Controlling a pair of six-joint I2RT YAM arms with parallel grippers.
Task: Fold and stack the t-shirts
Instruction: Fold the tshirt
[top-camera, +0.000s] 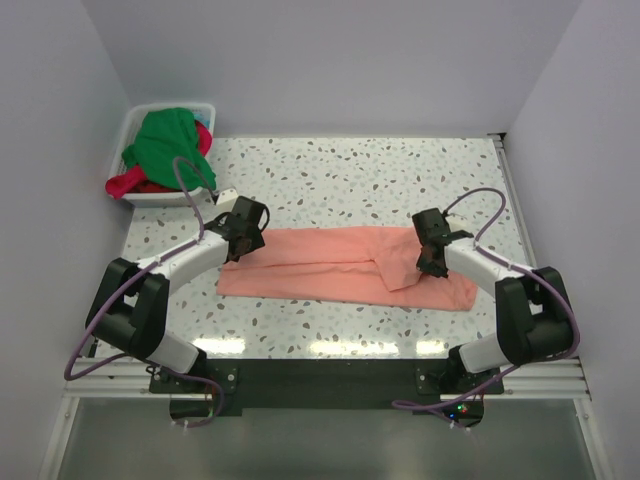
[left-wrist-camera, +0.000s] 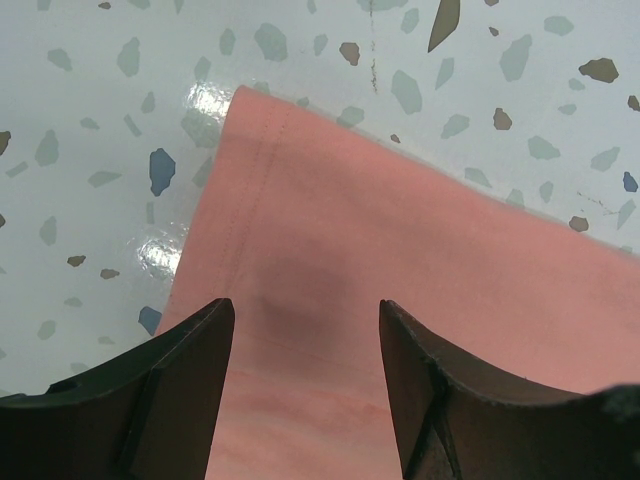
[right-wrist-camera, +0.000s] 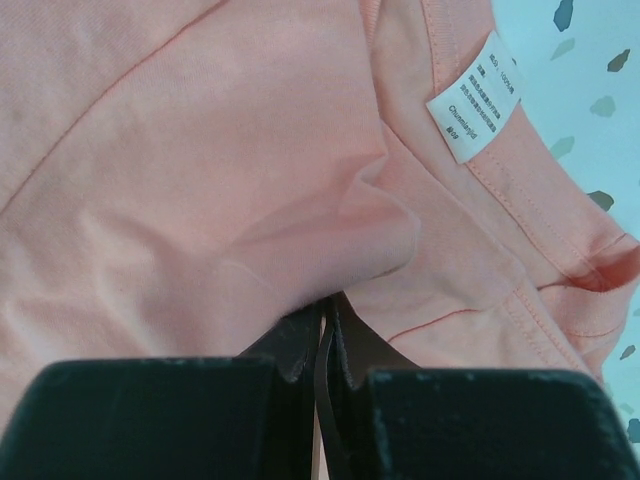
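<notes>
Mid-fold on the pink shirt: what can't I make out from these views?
- Top view: red-magenta shirt mostly buried under green shirt in the tub.
- Right wrist: label print too small to read.
- Top view: left edge of salmon-pink shirt hidden beneath left gripper.

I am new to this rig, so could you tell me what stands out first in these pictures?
A salmon-pink t-shirt lies folded into a long band across the middle of the speckled table, the left gripper open over its left end and the right gripper pinching cloth near its right end. In the far left corner, a white tub holds a bright green shirt heaped over a red-magenta shirt.
</notes>
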